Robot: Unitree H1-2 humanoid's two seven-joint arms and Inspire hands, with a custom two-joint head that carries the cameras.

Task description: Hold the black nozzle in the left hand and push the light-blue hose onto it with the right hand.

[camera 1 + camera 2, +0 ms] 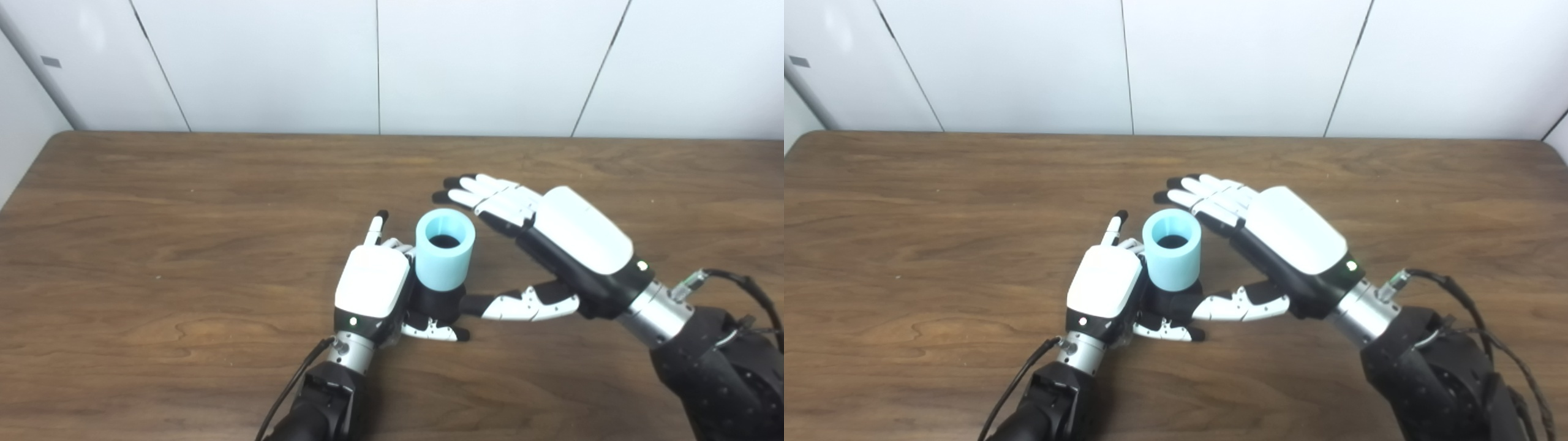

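A light-blue hose (pixel 444 248), a short wide tube with its dark bore facing up, stands upright on the black nozzle (pixel 437 301) near the table's middle. My left hand (pixel 375 283) is shut on the black nozzle from the left, thumb curled under its front and one finger pointing up. Just right of the hose, my right hand (pixel 539 236) is open, fingers stretched past the hose's far side and thumb reaching toward the nozzle. It does not grasp the hose.
The brown wooden table (pixel 184 245) spreads wide on all sides of the hands. White wall panels (pixel 380 61) stand behind its far edge. A black cable (pixel 294 386) runs along my left forearm.
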